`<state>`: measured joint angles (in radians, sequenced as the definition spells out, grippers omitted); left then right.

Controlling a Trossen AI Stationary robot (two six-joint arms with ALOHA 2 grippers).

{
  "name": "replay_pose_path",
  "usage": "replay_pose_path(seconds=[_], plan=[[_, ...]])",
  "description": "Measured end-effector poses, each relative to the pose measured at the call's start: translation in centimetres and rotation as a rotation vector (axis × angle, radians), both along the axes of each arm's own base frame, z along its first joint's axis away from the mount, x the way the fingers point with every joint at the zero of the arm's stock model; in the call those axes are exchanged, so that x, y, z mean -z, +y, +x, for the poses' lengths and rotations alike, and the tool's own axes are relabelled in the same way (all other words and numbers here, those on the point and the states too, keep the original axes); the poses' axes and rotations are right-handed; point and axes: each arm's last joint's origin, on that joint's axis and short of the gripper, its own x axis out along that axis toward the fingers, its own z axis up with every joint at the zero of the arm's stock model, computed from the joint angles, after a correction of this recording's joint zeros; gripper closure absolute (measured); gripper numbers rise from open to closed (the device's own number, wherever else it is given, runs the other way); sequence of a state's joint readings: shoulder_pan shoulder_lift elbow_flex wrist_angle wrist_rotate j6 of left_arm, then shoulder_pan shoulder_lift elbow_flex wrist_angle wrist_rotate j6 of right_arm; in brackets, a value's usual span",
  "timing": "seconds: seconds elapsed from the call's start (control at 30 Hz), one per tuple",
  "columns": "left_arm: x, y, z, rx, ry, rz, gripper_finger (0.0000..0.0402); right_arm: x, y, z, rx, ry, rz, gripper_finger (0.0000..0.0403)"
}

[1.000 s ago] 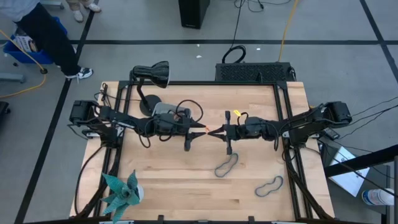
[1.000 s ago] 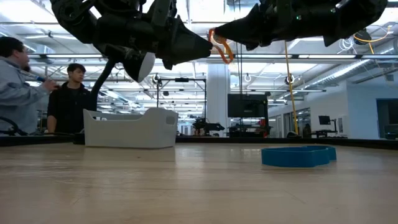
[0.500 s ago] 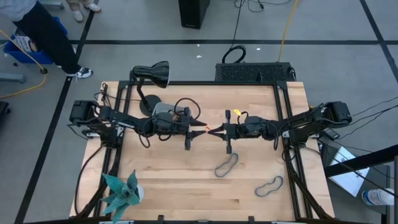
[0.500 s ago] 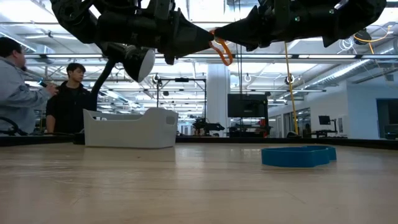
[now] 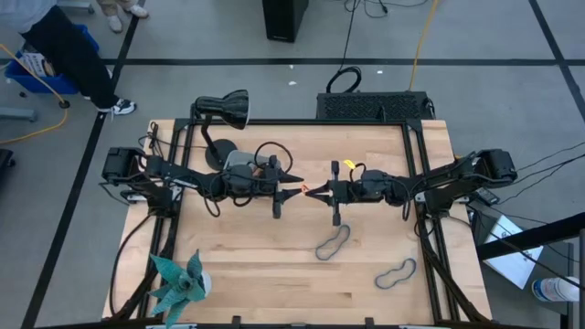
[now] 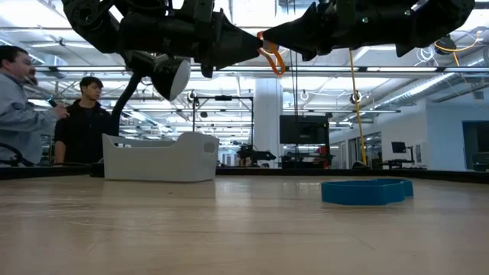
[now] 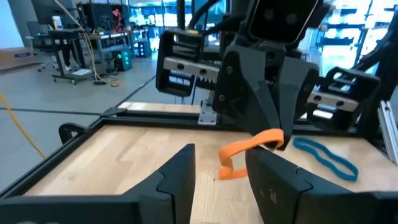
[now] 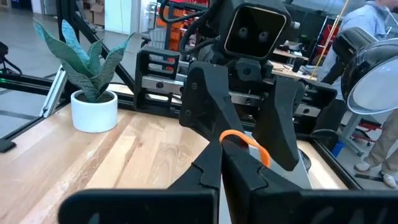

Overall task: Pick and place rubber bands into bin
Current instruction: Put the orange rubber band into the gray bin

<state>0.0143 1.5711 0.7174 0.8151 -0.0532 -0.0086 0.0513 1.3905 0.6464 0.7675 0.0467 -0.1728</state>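
Note:
An orange rubber band (image 5: 306, 190) hangs in mid-air over the table's middle, between my two grippers, which face each other. My right gripper (image 5: 314, 192) is shut on it. My left gripper (image 7: 221, 163) is open, and its two fingers stand on either side of the band (image 7: 249, 150); I cannot tell whether they touch it. Two grey-blue bands (image 5: 334, 242) (image 5: 396, 273) lie flat on the table near the front right. The bin (image 6: 157, 159) stands on the table behind, partly under my left arm in the high view (image 5: 239, 161). My right gripper pinches the orange band's upper end (image 8: 236, 138) between its two shut fingertips. The fingers lie level and come from the table's right side. The band hangs below the tips in a slack curl (image 6: 272, 59), lifted well clear of the table.
A black desk lamp (image 5: 228, 105) stands at the far left, a potted plant (image 5: 178, 283) at the near left corner. A black mesh box (image 5: 370, 105) sits at the far edge. Two people (image 6: 84, 114) stand beyond the table.
My left gripper has moved a little upward, still close to the orange band in my right gripper. The band has stayed in the air in the right gripper's hold.

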Motion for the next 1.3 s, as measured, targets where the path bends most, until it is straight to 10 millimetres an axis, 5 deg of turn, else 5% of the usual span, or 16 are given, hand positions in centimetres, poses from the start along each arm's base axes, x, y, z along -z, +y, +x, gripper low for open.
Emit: replay_pose_path(seconds=[0.5,0.8,1.03,1.3], plan=[[-0.2,-0.1,0.0,0.003,-0.021,-0.008,0.0254,-0.2,0.0,0.0,0.0,-0.022,0.005,0.0403],[1.0,0.1,2.7,-0.002,0.032,-0.004,0.0254,-0.1,0.0,0.0,0.0,-0.005,0.004,0.0403],[0.9,0.2,3.0,-0.003,0.058,0.004,0.0256,0.1,0.0,0.0,-0.001,0.008,-0.008,0.0403],[1.1,0.2,2.9,-0.001,0.09,0.036,0.0342,0.2,0.0,0.0,-0.001,0.016,-0.025,0.0403]])
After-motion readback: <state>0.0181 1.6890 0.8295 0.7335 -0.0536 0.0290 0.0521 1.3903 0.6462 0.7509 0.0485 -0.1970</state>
